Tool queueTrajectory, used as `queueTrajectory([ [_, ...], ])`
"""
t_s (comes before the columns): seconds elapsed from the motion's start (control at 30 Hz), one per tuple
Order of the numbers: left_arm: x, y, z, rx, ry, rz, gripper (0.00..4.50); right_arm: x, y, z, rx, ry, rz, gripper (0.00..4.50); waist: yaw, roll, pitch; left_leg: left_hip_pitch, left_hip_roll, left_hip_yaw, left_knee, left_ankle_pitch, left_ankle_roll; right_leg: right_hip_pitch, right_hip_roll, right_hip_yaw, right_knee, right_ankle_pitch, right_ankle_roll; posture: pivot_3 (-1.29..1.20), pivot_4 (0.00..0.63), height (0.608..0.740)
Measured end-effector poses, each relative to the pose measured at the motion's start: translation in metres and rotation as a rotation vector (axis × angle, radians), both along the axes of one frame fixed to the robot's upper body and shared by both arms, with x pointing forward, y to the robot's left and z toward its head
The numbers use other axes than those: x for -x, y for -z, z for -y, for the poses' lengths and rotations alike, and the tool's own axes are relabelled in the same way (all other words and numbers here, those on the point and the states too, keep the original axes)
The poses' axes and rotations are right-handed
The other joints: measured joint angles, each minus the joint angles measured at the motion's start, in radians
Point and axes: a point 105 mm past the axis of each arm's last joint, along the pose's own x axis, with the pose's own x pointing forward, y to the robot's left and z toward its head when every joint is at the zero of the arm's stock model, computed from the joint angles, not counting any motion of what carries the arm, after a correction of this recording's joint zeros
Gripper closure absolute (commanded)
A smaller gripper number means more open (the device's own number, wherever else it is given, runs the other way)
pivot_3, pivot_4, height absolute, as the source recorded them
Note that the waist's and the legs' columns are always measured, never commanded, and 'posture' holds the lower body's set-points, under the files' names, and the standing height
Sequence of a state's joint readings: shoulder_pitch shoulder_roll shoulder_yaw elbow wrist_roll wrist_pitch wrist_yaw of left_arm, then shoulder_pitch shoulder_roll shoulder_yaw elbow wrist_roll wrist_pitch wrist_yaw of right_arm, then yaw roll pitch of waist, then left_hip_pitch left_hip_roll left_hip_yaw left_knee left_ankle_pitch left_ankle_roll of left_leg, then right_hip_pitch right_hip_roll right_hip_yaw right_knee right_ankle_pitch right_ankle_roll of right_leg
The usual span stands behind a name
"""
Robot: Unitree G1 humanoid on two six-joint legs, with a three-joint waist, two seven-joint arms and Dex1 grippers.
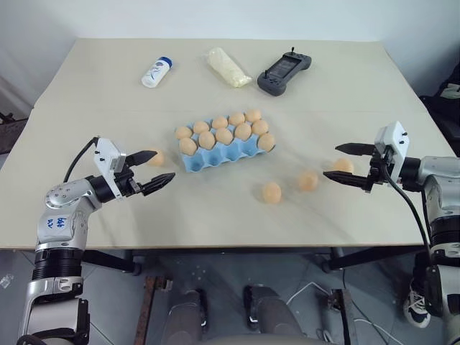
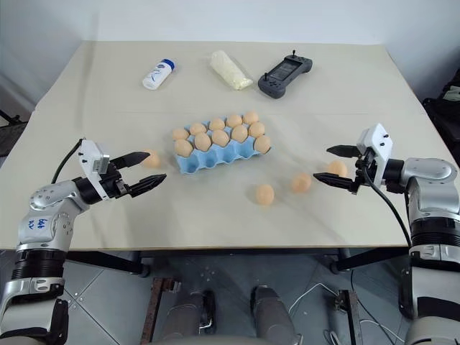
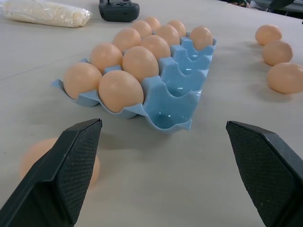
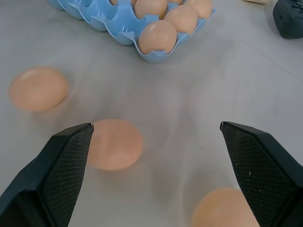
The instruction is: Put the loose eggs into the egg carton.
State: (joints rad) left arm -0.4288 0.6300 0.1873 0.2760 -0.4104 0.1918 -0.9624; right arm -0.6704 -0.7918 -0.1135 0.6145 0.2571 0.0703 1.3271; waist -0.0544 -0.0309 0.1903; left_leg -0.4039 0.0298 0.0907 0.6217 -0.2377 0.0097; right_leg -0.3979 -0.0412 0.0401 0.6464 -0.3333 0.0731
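Note:
The light blue egg carton [image 1: 215, 159] lies mid-table with several tan eggs in it; most cups of its near row are bare [image 3: 165, 101]. One of the loose eggs [image 1: 157, 157] rests just beyond my left gripper [image 1: 154, 170], which is open and level, with nothing between its fingers. Two more loose eggs [image 1: 272, 192] [image 1: 308, 180] lie to the right of the carton, nearer the front edge. Another loose egg [image 1: 343, 166] sits on the table just beyond and below the fingertips of my open right gripper [image 1: 333, 162].
At the back of the table [image 1: 86, 86] stand a white bottle with a blue cap [image 1: 156, 72], a pale bag [image 1: 228, 67] and a dark grey controller [image 1: 284, 72]. The table's front edge runs just under both arms.

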Motion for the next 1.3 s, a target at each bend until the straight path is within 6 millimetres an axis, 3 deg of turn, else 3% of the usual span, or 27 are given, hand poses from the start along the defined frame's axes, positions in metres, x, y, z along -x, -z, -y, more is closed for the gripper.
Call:
queueTrajectory([
  [0.53, -0.009, -0.008, 0.002, 0.008, -0.037, 0.043, 0.03, -0.002, -0.003, -0.003, -0.024, 0.018, 0.015, 0.0, 0.0, 0.0, 0.0, 0.0, 0.0, 0.0, 0.002, 0.0, 0.0, 0.0, 0.0, 0.0, 0.002, 0.0, 0.0, 0.0, 0.15, 0.74],
  [0.73, -0.01, -0.007, 0.005, 0.004, -0.037, 0.037, 0.03, -0.002, -0.017, -0.011, -0.054, 0.043, 0.065, 0.0, 0.002, 0.0, 0.0, 0.0, 0.0, 0.0, 0.004, 0.0, 0.0, 0.0, 0.0, 0.0, 0.003, 0.0, 0.0, 0.0, 0.15, 0.74],
  [0.87, -0.008, -0.006, 0.008, 0.004, -0.008, 0.033, 0.03, 0.018, -0.012, -0.013, -0.085, 0.062, 0.047, 0.0, 0.011, 0.0, 0.0, -0.001, 0.0, -0.002, 0.004, 0.0, 0.0, 0.0, 0.0, -0.001, 0.003, 0.0, 0.0, 0.0, 0.15, 0.74],
  [1.13, -0.001, -0.007, 0.018, 0.06, 0.095, 0.04, 0.03, 0.09, 0.003, -0.018, -0.117, 0.123, -0.066, 0.0, 0.027, 0.0, 0.0, 0.0, 0.0, -0.003, 0.004, -0.002, -0.002, 0.004, -0.001, -0.003, -0.001, 0.0, 0.0, 0.0, 0.15, 0.74],
  [1.3, -0.002, -0.005, 0.02, 0.08, 0.122, 0.033, 0.03, 0.103, 0.009, -0.002, -0.114, 0.239, -0.086, 0.0, 0.022, 0.0, 0.0, 0.0, 0.0, -0.002, 0.004, -0.002, -0.002, 0.004, -0.002, -0.002, 0.0, 0.001, 0.0, 0.0, 0.15, 0.74],
])
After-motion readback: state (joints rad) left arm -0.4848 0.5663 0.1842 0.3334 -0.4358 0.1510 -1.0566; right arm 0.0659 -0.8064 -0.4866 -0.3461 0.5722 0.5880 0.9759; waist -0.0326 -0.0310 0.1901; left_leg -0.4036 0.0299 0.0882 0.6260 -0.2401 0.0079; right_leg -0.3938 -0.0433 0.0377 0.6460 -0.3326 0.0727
